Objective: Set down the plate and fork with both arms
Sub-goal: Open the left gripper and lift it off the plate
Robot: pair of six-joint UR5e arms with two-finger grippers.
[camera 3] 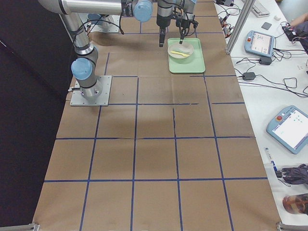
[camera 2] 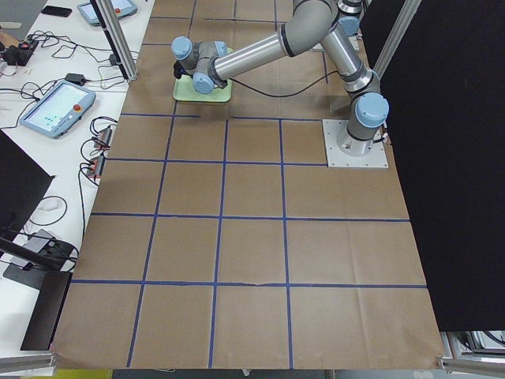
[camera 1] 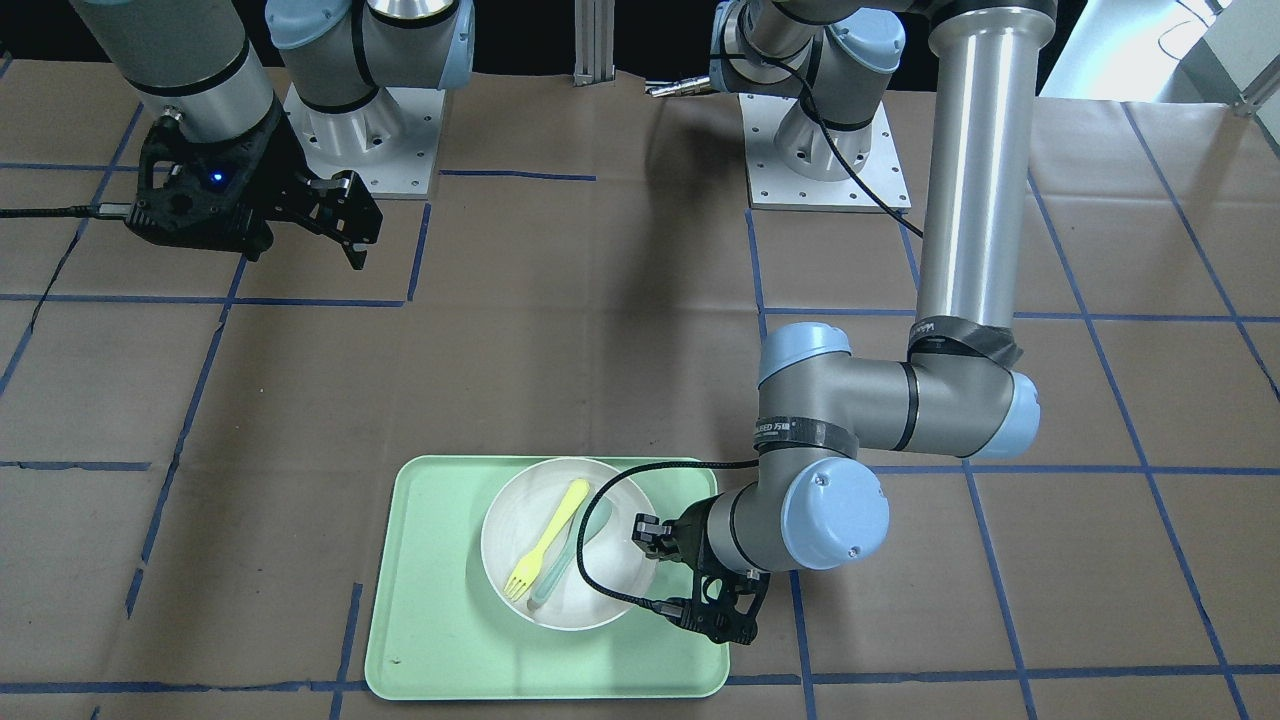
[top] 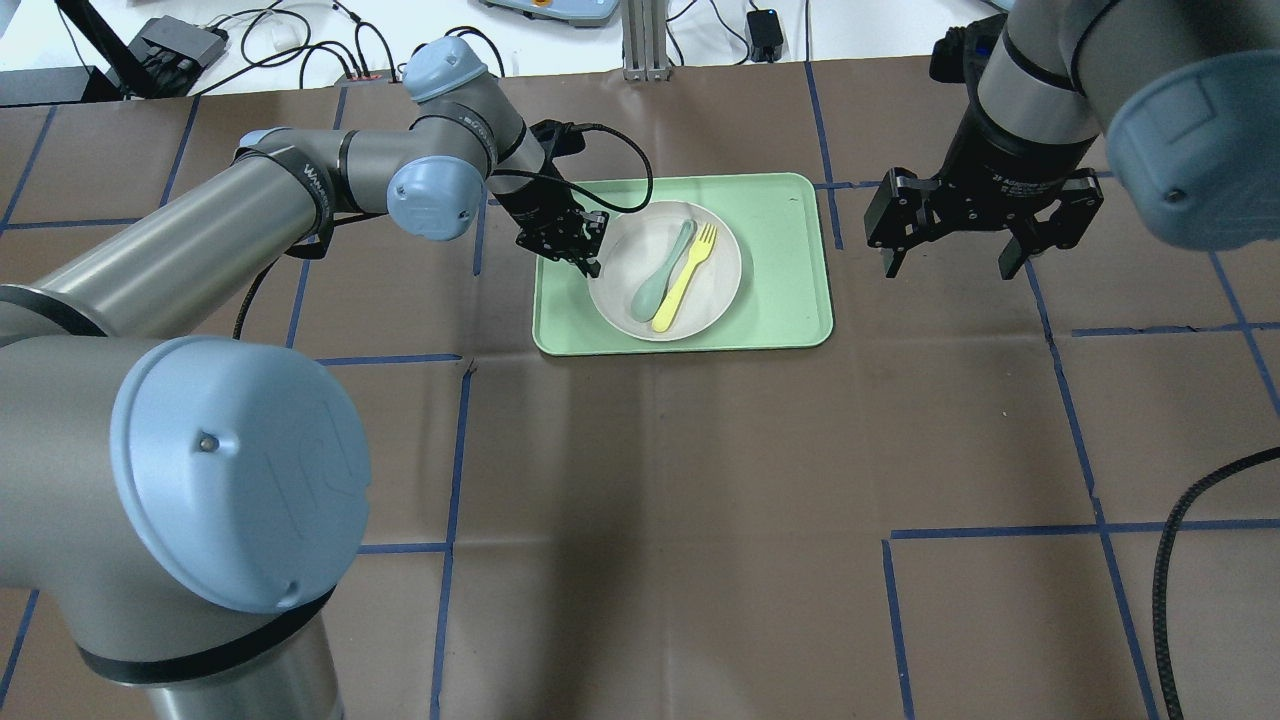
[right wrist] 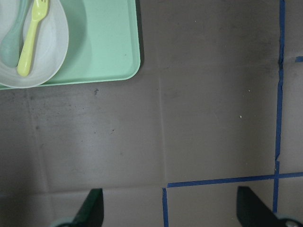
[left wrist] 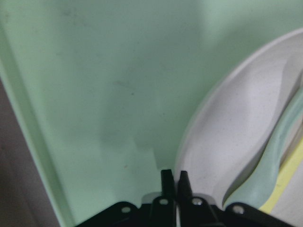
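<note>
The off-white plate [camera 1: 612, 585] lies on the light-green tray [camera 1: 440, 620]. The pale-yellow fork [camera 1: 545, 542] lies in the plate beside a grey-green spoon [camera 1: 572, 558]. My left gripper [camera 1: 648, 545] is low at the plate's edge. In the left wrist view its jaws are pinched together [left wrist: 174, 177] on the plate's rim [left wrist: 227, 156]. The overhead view shows it at the plate's left rim [top: 592, 263]. My right gripper [top: 948, 268] is open and empty. It hovers over bare table to the right of the tray [top: 790, 260], and the fork [right wrist: 31, 38] shows at the top left of its wrist view.
Brown paper with blue tape lines covers the table. The two arm bases [camera 1: 365, 140] stand at the robot's side. The left arm's elbow [camera 1: 880, 400] hangs over the table beside the tray. Tablets and cables lie on a side bench [camera 3: 269, 43].
</note>
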